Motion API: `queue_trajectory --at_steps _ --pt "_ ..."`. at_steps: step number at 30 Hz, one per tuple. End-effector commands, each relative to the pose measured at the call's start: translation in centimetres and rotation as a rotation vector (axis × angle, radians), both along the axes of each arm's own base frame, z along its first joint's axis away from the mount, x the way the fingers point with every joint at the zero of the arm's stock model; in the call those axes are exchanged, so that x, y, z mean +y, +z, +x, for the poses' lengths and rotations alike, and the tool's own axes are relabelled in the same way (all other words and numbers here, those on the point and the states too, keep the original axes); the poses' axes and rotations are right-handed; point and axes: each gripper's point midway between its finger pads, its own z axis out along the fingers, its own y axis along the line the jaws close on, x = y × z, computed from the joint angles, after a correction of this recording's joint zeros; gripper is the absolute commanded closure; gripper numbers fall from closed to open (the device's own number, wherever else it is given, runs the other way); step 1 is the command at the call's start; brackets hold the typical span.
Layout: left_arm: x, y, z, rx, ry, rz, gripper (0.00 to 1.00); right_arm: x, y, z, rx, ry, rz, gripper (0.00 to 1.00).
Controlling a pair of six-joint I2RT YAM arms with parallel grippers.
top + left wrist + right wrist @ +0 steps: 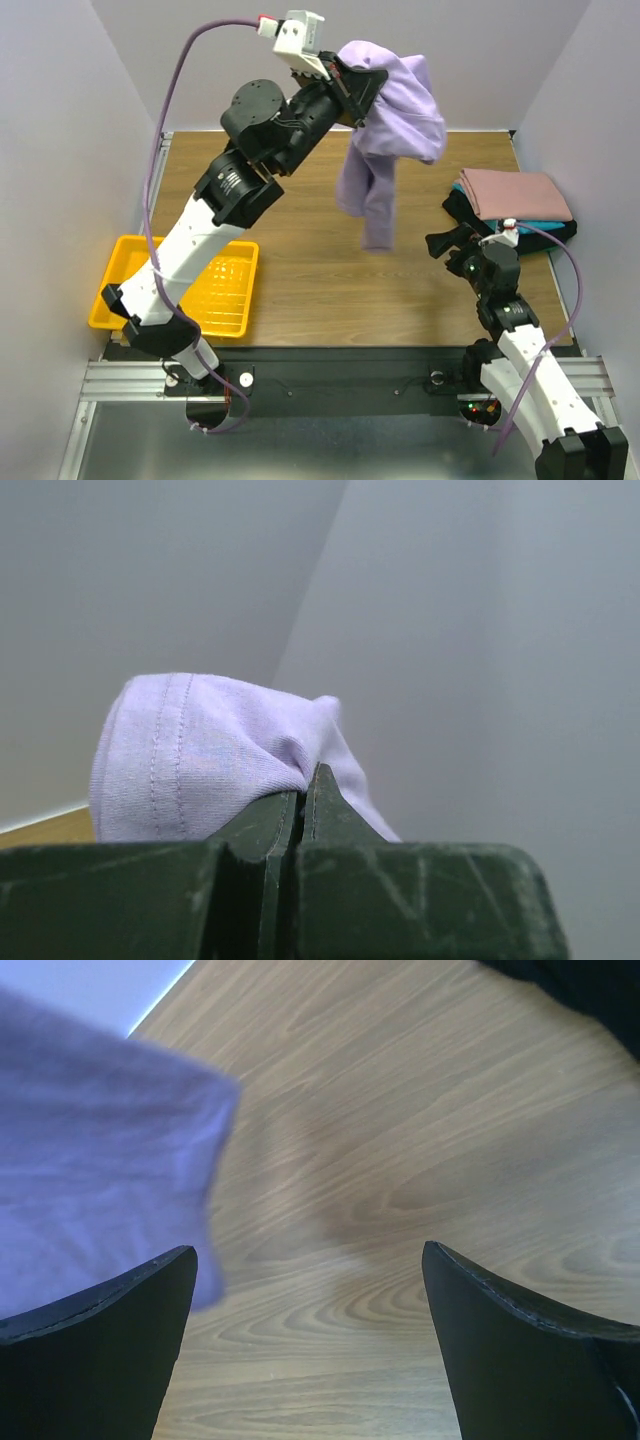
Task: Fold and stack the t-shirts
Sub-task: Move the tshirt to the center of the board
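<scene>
My left gripper (368, 85) is raised high above the back of the table and is shut on the lavender-purple t-shirt (385, 140), which hangs bunched from it with its lower end above the wood. In the left wrist view the cloth (200, 765) is pinched between the closed fingers. My right gripper (447, 243) is open and empty, low over the table at the right, beside the hanging shirt's lower end (90, 1150). A stack of folded shirts lies at the right: dusty-pink (515, 192) on top, teal (545, 225) and black (462, 212) beneath.
A yellow plastic tray (130, 265) sits at the table's front left, partly under my left arm. The wooden tabletop (300, 260) is walled by grey panels at left, back and right.
</scene>
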Motion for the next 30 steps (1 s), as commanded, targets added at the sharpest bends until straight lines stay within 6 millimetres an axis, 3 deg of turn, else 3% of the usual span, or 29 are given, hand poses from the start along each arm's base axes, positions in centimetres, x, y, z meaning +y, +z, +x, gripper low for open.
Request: queue_trajectory --at_steps 1,2,3,5,6,7,8,9,10,11,12,15,20,25,28,29,30 --pt "1.8 3.7 -0.2 -0.082 0.051 -0.109 1.00 -2.2 0.4 -0.4 0.008 -0.106 -0.062 0.00" --pt "1.9 2.7 0.8 -0.059 0.092 -0.100 1.00 -2.7 0.9 -0.6 0.008 -0.131 -0.069 0.00" --pt "2.4 -0.5 3.1 0.014 0.196 -0.065 1.00 -3.6 0.7 -0.9 0.027 -0.179 -0.082 0.00" --pt "3.5 -4.4 6.1 0.109 0.280 -0.053 1.00 -4.3 1.0 -1.2 0.027 -0.221 -0.087 0.00" --pt "3.5 -8.6 7.8 0.181 0.299 -0.005 1.00 -4.4 1.0 -1.2 0.028 -0.224 -0.089 0.00" --pt "6.1 -11.0 10.7 0.236 0.366 -0.005 1.00 -4.4 0.8 -1.3 0.035 -0.224 -0.090 0.00" --pt "7.0 -13.5 12.0 0.292 0.377 -0.009 1.00 -4.3 0.8 -1.2 0.041 -0.219 -0.092 0.00" --pt "7.7 -19.3 13.8 0.411 0.399 0.012 0.85 -4.2 0.2 -1.0 0.068 -0.207 -0.102 0.00" --pt "8.7 -22.2 14.8 0.461 0.423 0.042 0.69 -4.0 0.4 -1.0 0.066 -0.198 -0.106 0.00" --pt "10.8 -24.5 16.5 0.489 0.464 0.055 0.45 -3.9 -0.6 -0.8 0.106 -0.189 -0.115 0.00" --pt "10.7 -28.9 17.2 0.569 0.450 0.113 0.04 -3.6 -0.7 -0.7 0.120 -0.172 -0.120 0.00" --pt "12.8 -34.5 18.3 0.692 0.496 0.199 0.01 -2.9 -2.3 -0.3 0.193 -0.124 -0.135 0.00" --pt "15.0 -35.9 17.5 0.704 0.578 0.231 0.01 -1.5 -3.3 0.0 0.234 -0.052 -0.131 0.00" --pt "17.0 -37.8 14.3 0.735 0.621 0.219 0.01 1.8 -3.4 0.1 0.232 0.075 -0.144 0.00" --pt "17.8 -39.8 11.6 0.771 0.603 0.210 0.01 5.3 -4.1 -0.3 0.254 0.189 -0.186 0.00" --pt "17.5 -40.1 11.0 0.771 0.586 0.195 0.01 8.0 -3.4 -0.9 0.235 0.268 -0.207 0.00" --pt "17.8 -41.1 9.6 0.784 0.581 0.192 0.01 8.7 -4.4 -1.0 0.261 0.259 -0.251 0.00"
